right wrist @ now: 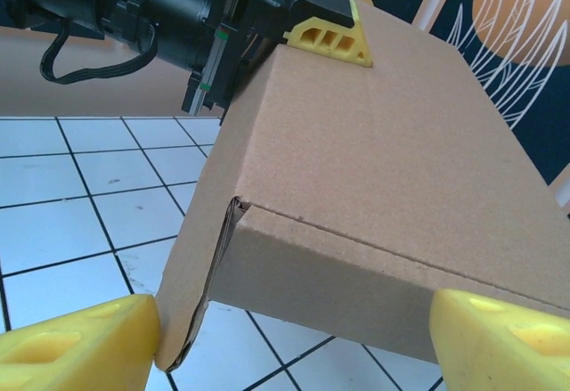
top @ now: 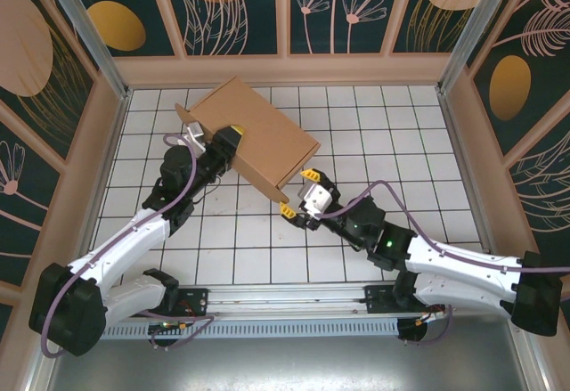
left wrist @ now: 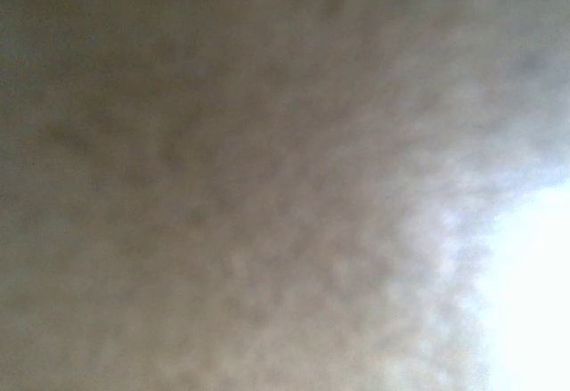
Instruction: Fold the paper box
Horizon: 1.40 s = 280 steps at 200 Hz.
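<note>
Two grippers on the box (top: 254,137), tilted up over the tabletop's (top: 427,133) far-left part. Left gripper (top: 230,134) clamped on its left edge. Right gripper (top: 298,191) spread wide across the near end.

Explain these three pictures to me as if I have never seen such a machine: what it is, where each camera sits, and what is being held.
These are two robot arms bolted at the near edge of a white gridded table. One picture looks down from above; the other two come from small cameras on the wrists.

From above, the paper box, plain brown cardboard already folded into a closed shape, lies tilted between the arms. The left gripper clamps the box's left edge, one yellow finger lying on top of it. Its own wrist camera sits so close that the picture is a brown blur, probably the cardboard.

The right gripper stands open at the box's near end, its yellow fingertips spread on either side of that end. One touches the corner; whether the other touches, I cannot tell.
</note>
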Available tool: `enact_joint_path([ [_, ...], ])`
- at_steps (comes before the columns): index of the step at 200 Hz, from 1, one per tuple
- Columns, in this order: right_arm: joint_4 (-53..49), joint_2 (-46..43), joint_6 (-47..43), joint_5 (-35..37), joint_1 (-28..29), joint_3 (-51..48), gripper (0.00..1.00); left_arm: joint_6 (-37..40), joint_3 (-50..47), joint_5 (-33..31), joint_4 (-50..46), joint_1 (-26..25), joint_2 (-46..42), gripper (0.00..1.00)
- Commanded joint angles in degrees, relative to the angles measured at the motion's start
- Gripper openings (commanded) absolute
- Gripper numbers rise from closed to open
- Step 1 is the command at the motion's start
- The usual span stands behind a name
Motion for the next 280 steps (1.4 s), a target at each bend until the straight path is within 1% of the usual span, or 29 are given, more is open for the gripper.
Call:
enact_joint_path([
  [1,2.4,0.3,-2.5,4.8,0.9,0.4,0.81,-1.4,1.8,1.0,1.2,-0.2,-1.8,0.39],
  [9,2.7,0.6,-3.2,6.3,1.4,0.4,0.82,-1.6,1.8,1.2,1.3,-0.2,-1.8,0.39],
  [28,5.0,1.5,-5.9,11.3,2.9,0.1,0.88,-2.2,1.8,1.8,1.6,-0.2,-1.7,0.39],
  [52,8.7,2.6,-8.6,17.3,3.6,-0.1,0.90,-2.5,1.7,2.0,1.8,-0.2,-1.7,0.39],
  [71,10.9,2.9,-10.0,19.7,3.6,-0.3,0.90,-2.8,1.5,2.2,1.8,-0.3,-1.8,0.39],
  [92,11.3,3.4,-10.7,20.8,3.4,0.1,0.90,-3.3,1.3,2.7,1.9,-0.2,-1.7,0.39],
  [188,11.4,5.2,-9.3,19.6,1.4,1.7,0.90,-4.8,1.4,4.6,2.7,-0.3,-1.4,0.40],
  [242,13.6,8.3,-8.1,18.3,0.5,3.5,0.90,-5.9,0.7,5.0,3.9,-1.6,-1.0,0.40],
  [280,13.2,9.8,-6.3,16.2,0.0,4.9,0.90,-6.3,0.3,5.7,5.2,-2.8,0.2,0.40],
])
